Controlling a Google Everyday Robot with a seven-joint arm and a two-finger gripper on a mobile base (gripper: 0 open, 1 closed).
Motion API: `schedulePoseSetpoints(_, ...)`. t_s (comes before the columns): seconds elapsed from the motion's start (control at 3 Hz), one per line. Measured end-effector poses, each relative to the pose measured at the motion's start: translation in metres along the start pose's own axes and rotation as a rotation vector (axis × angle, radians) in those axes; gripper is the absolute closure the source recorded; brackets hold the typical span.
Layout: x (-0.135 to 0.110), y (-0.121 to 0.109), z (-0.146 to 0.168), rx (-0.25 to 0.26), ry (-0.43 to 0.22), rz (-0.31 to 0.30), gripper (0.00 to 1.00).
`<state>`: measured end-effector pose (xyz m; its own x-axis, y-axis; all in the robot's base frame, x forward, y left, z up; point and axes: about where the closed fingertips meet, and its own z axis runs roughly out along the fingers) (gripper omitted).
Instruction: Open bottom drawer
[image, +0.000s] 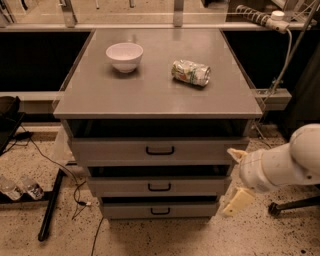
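Observation:
The grey cabinet has three stacked drawers. The bottom drawer (160, 209) is the lowest and narrowest, with a small black bracket handle (160, 211) and a dark gap above its front. My gripper (236, 177) is at the cabinet's right side, level with the middle drawer (159, 186). Its two cream fingers (239, 201) are spread apart, one near the top drawer's right end and one near the bottom drawer's right end. It holds nothing. The white arm (285, 162) reaches in from the right.
On the cabinet top (150, 95) stand a white bowl (124, 55) and a crushed can (190, 72). The top drawer (159, 149) juts out furthest. Cables and a black pole (50, 205) lie on the floor at the left, and a chair base (290, 206) at the right.

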<state>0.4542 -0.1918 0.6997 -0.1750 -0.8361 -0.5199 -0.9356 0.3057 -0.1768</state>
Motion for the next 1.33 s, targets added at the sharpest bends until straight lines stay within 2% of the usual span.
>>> schedulePoseSetpoints(0.33, 0.027, 0.012, 0.059, 0.001, -0.011, 0.039, 0.00)
schedulePoseSetpoints(0.67, 0.056, 0.021, 0.112, 0.022, -0.003, 0.055, 0.00)
schedulePoseSetpoints(1.0, 0.083, 0.021, 0.165, 0.023, 0.020, 0.070, 0.00)
schedulePoseSetpoints(1.33, 0.083, 0.021, 0.165, 0.023, 0.020, 0.070, 0.00)
